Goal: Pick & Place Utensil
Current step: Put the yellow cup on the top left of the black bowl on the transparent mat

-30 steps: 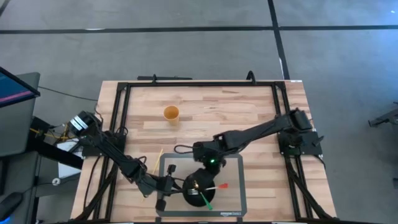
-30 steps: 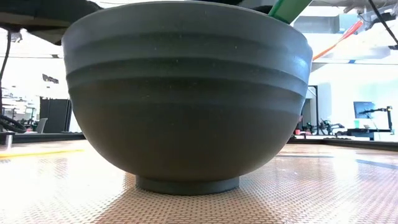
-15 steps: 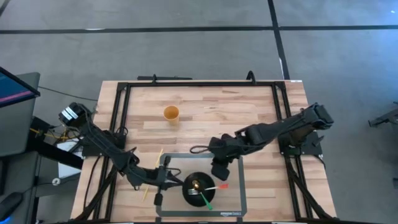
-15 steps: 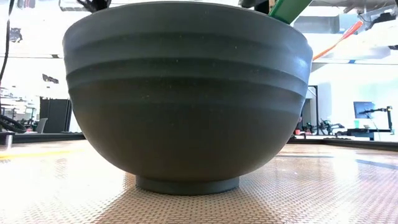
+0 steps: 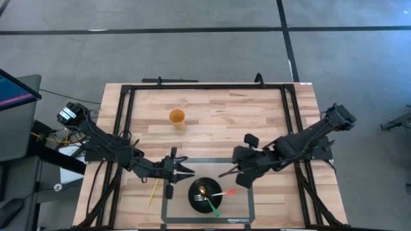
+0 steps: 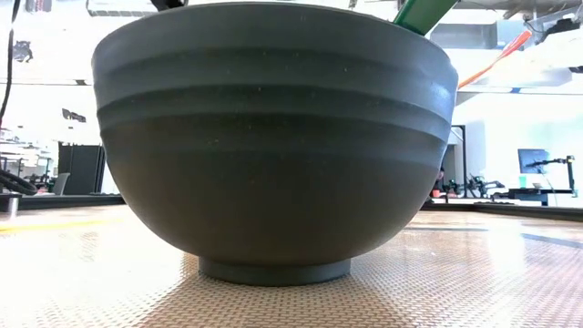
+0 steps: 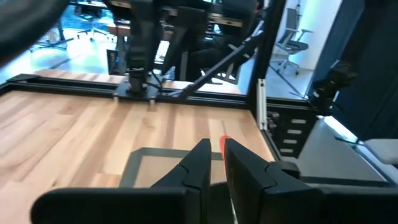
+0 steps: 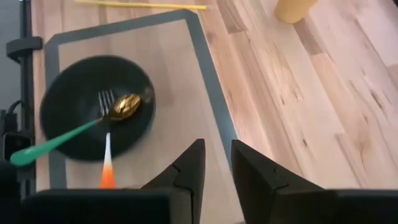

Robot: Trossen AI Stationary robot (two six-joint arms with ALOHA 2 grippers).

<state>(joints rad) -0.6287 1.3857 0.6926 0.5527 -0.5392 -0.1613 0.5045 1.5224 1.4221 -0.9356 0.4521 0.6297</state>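
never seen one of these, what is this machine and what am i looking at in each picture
Two robot arms work at a wooden table. The overhead picture shows both: the left gripper and right gripper hover by a grey mat, nearly closed, holding nothing. On the mat sits a dark bowl holding an orange-handled fork and a green-handled gold spoon. A yellow cup and yellow stick lie on the wood. The table-level picture shows only the bowl up close; the second and last come from the wrists.
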